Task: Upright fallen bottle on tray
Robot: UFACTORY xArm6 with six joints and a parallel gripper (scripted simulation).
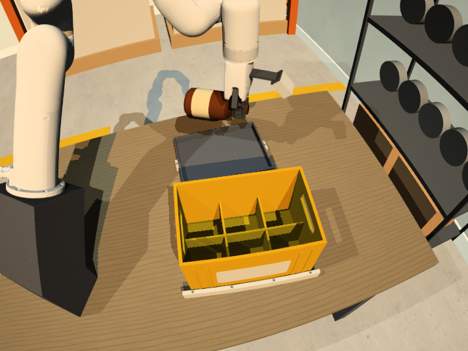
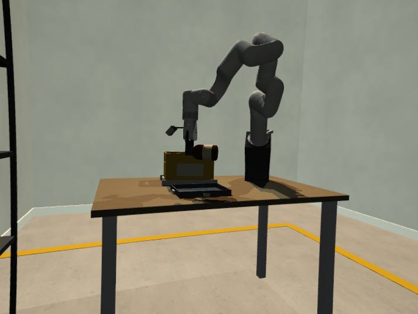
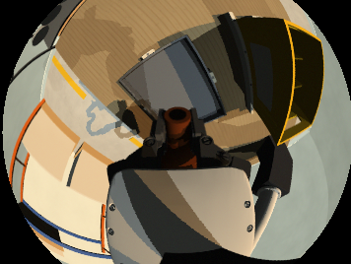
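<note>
A brown bottle (image 1: 206,103) (image 2: 205,152) (image 3: 175,128) with a cream label hangs level in the air, lying on its side. My gripper (image 1: 238,107) (image 2: 189,148) (image 3: 177,117) is shut on the bottle's neck and points straight down. The bottle is well above the far part of the dark grey tray (image 1: 189,170) (image 2: 202,193) (image 3: 160,81), which lies empty on the table. The yellow crate (image 1: 249,264) (image 2: 170,165) (image 3: 298,81) with its dividers stands just in front of the tray, on a pale base.
The arm's black base block (image 1: 41,241) (image 2: 257,159) stands at the table's left. A dark shelf rack (image 1: 415,113) with round discs stands off the table's right side. The wooden table (image 1: 358,226) (image 2: 128,192) has an edge just behind the tray.
</note>
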